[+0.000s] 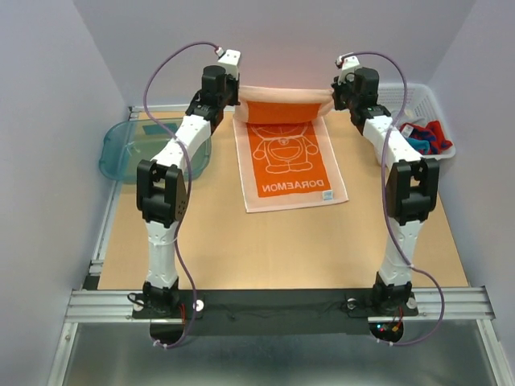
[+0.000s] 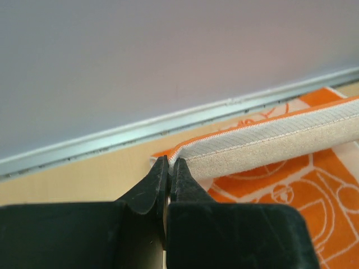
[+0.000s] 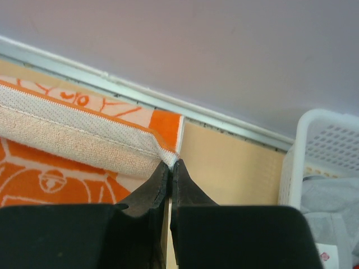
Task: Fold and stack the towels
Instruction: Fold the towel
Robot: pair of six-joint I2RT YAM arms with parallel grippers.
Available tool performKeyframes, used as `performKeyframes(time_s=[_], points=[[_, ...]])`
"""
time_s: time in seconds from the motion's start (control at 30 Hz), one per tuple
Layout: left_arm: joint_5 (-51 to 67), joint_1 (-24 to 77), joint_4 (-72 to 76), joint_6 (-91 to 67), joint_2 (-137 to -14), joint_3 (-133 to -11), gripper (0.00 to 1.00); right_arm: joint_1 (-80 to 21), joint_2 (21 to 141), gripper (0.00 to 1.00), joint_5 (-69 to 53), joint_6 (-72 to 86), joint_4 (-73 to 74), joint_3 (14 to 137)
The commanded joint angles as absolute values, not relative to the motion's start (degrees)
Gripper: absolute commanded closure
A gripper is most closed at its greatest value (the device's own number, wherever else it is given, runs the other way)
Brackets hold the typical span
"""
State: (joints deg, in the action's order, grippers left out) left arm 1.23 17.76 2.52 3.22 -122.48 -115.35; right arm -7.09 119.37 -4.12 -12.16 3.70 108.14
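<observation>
Reaching far forward, raised; clamping tight with left gripper (image 2: 168, 164) and right gripper (image 3: 170, 166) on far corners of orange towel (image 1: 291, 165).

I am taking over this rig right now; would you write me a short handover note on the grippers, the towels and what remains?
Left gripper: shut on the far left corner of the orange towel.
Right gripper: shut on its far right corner.
Orange towel: far edge lifted between the arms, the rest flat on the table, print up.
Other towels: bundled in the white basket, far right.
Done: both corners gripped, first fold begun.
Left: finish folding this towel, then fold and stack the others.
</observation>
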Motion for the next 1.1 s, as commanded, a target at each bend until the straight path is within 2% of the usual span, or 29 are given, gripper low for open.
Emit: performKeyframes(time_s=[0.0, 0.3, 0.5, 1.07], points=[[2.1, 16.3, 5.9, 5.1, -113.4, -110.6, 1.00, -5.6, 113.2, 1.00, -2.2, -14.5, 0.5, 104.6], [7.8, 16.4, 5.4, 6.3, -100.5, -93.4, 1.00, -5.6, 103.9, 0.99, -2.0, -21.7, 0.5, 92.1], [10.4, 17.5, 2.0, 6.4, -96.1, -87.7, 1.00, -5.6, 98.8, 0.99, -2.3, -22.9, 0.5, 85.3], [2.7, 26.5, 2.0, 1.4, -88.2, -64.8, 1.00, -5.6, 94.9, 0.99, -1.6, -23.5, 0.5, 70.3]])
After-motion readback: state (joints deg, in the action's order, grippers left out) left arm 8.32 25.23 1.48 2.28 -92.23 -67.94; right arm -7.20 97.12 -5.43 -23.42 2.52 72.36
